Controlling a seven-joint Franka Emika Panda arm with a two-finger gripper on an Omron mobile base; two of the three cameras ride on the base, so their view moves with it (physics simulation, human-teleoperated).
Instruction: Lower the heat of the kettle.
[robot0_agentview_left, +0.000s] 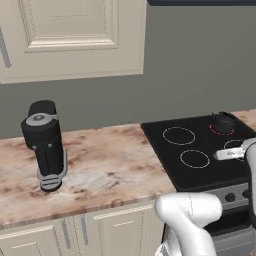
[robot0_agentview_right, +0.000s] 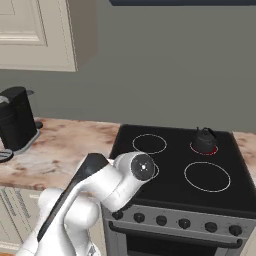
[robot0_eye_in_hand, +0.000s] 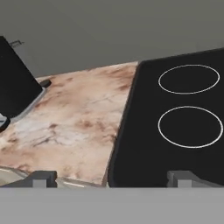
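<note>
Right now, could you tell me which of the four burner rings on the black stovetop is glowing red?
The back right burner ring, under the small squat black kettle; the other three rings are plain white outlines with nothing on them.

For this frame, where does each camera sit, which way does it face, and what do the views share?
Left base view: behind the arm to its left, looking forward and down at counter, coffee maker and stove; the white arm rises lower right.
Right base view: behind to the right, looking at the stove and kettle on a red-ringed burner; the arm rises lower left.
Hand view: on the hand, looking along the jaws at counter and two burner rings.
Both base views share stove, kettle, coffee maker.
</note>
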